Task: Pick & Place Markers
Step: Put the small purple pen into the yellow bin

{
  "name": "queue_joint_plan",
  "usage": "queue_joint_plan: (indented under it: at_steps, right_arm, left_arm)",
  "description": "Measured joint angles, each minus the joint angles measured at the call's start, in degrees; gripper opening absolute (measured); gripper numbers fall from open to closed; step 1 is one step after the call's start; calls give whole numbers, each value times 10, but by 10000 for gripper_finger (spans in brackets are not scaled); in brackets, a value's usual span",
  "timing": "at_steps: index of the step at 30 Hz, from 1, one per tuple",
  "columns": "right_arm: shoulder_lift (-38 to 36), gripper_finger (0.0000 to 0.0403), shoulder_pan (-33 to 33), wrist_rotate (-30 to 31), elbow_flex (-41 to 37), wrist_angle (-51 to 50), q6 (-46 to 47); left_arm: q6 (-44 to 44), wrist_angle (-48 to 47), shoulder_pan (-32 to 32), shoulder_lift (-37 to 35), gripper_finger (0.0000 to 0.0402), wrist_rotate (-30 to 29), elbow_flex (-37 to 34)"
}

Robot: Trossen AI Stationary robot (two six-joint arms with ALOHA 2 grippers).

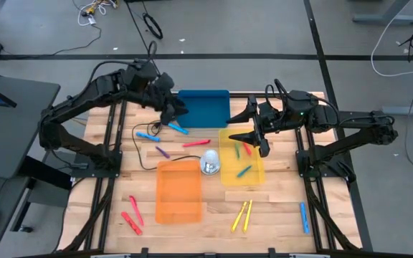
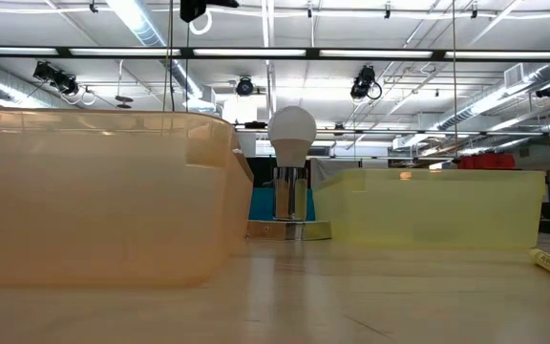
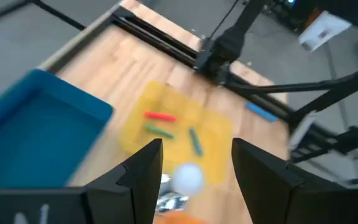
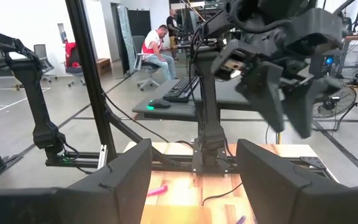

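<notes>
Markers lie loose on the wooden table: two light blue (image 1: 147, 135) (image 1: 178, 128), a purple (image 1: 162, 151) and a red (image 1: 196, 143) near the middle, two red (image 1: 133, 216) at the near left, two yellow (image 1: 242, 215) and a blue (image 1: 305, 217) at the near right. A red (image 3: 160, 116), a green (image 3: 158, 129) and a teal marker (image 3: 195, 141) lie in the yellow tray (image 1: 255, 178). My left gripper (image 1: 175, 112) is open and empty, raised over the blue tray's left edge. My right gripper (image 1: 244, 126) is open and empty, raised over the yellow tray's far left part.
A blue tray (image 1: 205, 107) lies at the far middle and an orange tray (image 1: 178, 192) at the near middle. A light bulb on a shiny base (image 1: 210, 163) stands between the orange and yellow trays. A black cable (image 1: 140, 147) runs across the table's left part.
</notes>
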Motion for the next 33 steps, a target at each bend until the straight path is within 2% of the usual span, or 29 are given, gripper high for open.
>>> queue_joint_plan:
  at_steps: [4,7,12,17,23,29,33]
  right_arm:
    - [0,235,0,0,0,0,0]
    - [0,235,0,0,0,0,0]
    - [0,235,0,0,0,0,1]
    - [0,235,0,0,0,0,13]
    - [0,235,0,0,0,0,13]
    - [0,235,0,0,0,0,16]
    - [0,235,0,0,0,0,16]
  left_arm:
    - [114,-60,25,-1,197,0,0]
    - [245,-134,41,-1,197,-4,0]
    - [404,-236,47,7,197,-53,0]
    - [494,-292,46,9,197,-100,0]
    - [591,-343,45,9,197,-129,0]
    - [759,-407,39,9,197,-147,0]
    - [787,-415,34,9,197,-159,0]
